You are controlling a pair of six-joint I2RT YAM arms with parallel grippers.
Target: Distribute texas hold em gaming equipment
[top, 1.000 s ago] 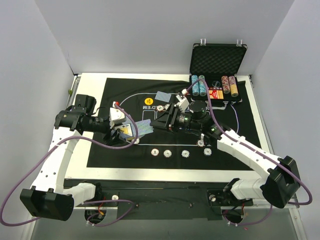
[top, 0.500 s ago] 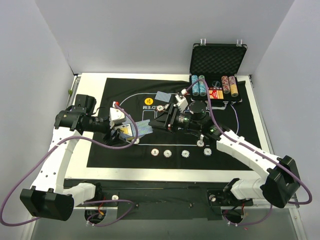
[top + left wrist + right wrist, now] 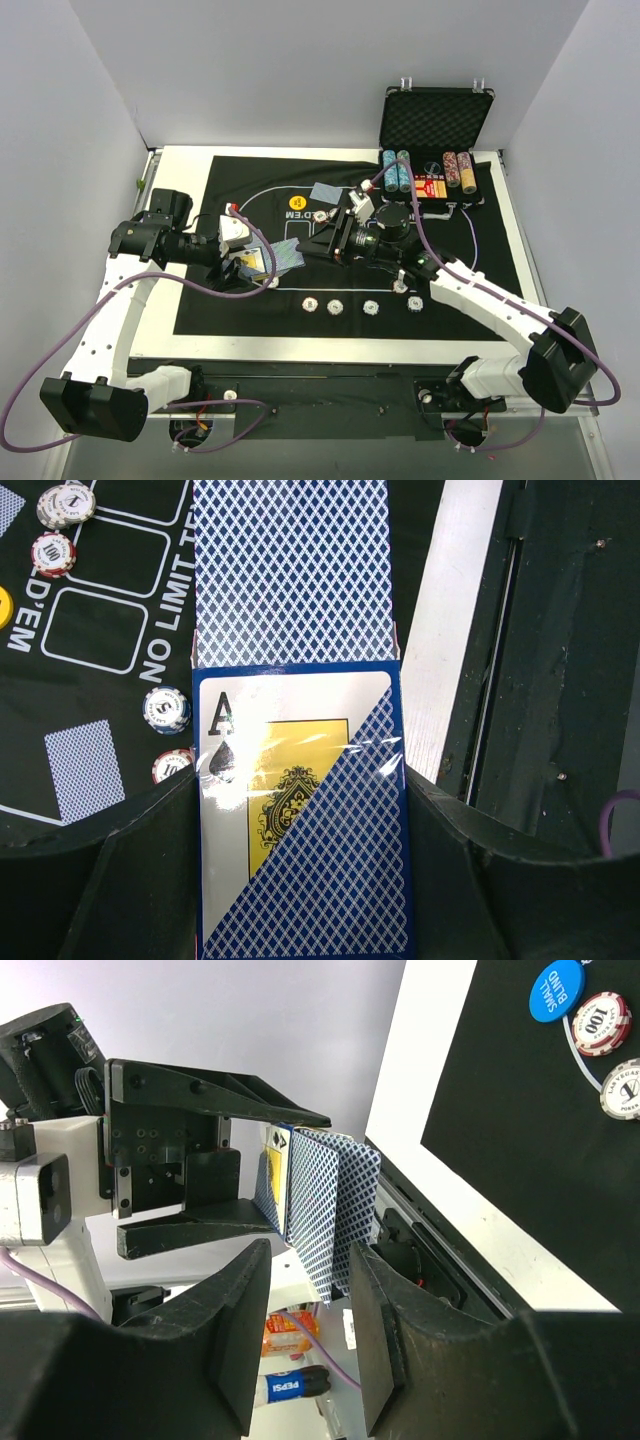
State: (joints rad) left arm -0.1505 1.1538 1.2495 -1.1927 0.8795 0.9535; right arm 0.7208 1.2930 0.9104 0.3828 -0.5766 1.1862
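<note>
Left wrist view puts the card pack (image 3: pixel 300 830) dead centre, an ace of spades and blue lattice on its wrapped face. It is pinched between the two dark fingers of the left tool (image 3: pixel 300 780), which is pressed together on it. Several blue-backed cards stick out of the pack's 12 o'clock end, over the black mat (image 3: pixel 100 630). At the pack's 9 o'clock in that view lie two poker chips (image 3: pixel 166 708) and, beside them, a single face-down card (image 3: pixel 85 770). In the top view the pack is held at the mat's 9 o'clock edge, and the right tool (image 3: pixel 327 240) sits at its 3 o'clock, pointing at it. Right wrist view shows that tool's jaws spread, with the jutting cards' edges in line with the gap; whether a finger touches it I cannot tell. A blue disc (image 3: pixel 556 990) marked SMALL BLIND lies at that view's 1 o'clock. A yellow disc (image 3: pixel 297 201) lies toward the mat's 12 o'clock, and a row of four chips (image 3: pixel 371 307) runs along its 6 o'clock side. The open black case (image 3: pixel 435 118) stands at the 1 o'clock corner of the counter (image 3: pixel 185 165), with chip rolls (image 3: pixel 397 170) in it.
</note>
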